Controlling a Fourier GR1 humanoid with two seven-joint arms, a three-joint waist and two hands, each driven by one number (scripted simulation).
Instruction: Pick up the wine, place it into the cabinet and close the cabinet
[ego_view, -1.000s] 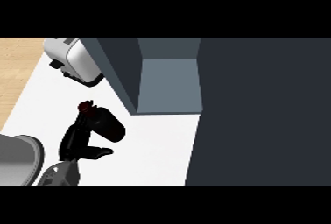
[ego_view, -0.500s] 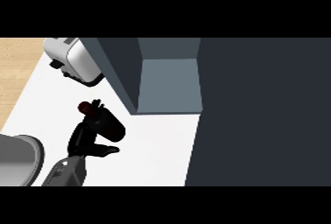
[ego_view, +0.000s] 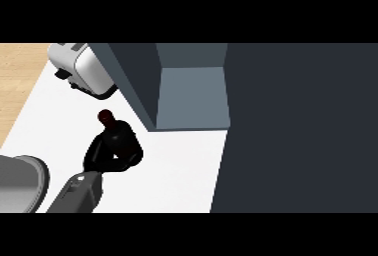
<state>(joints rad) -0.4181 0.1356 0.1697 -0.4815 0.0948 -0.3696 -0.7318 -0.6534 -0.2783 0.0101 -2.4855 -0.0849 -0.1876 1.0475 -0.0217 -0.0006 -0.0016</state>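
The wine (ego_view: 107, 117) shows as a dark red top and a black body beside a black hand, standing on the white tabletop (ego_view: 177, 170) in its left half, a little short of the cabinet's front corner. The rest of the bottle is largely in view, but how upright it stands cannot be told.

The black hand (ego_view: 112, 149) sits directly below that red top, its fingers (ego_view: 130, 156) curled round the bottle's body and covering only part of it. Its grey forearm (ego_view: 76, 194) comes in from the tabletop's near edge, towards the near-left corner. With only one arm in sight and nothing to set it against, which of the robot's arms this is cannot be told with certainty; it enters at the left of the head view. No other hand shows.

Just right of the wine and the hand stands the cabinet (ego_view: 190, 95), a grey-blue box open towards the viewer, its pale inner floor visible and its dark left wall (ego_view: 136, 80) nearest the bottle. The bottle is near that wall but apart from it, outside the opening. A broad dark panel (ego_view: 295, 130) fills the right side of the view.

Near the far-left corner of the tabletop a white and silver toaster (ego_view: 85, 70) stands just beside the cabinet's left wall. At the near-left edge a grey rounded shape (ego_view: 18, 182) shows partly. Beyond the tabletop's left edge lies a wooden floor (ego_view: 18, 85).
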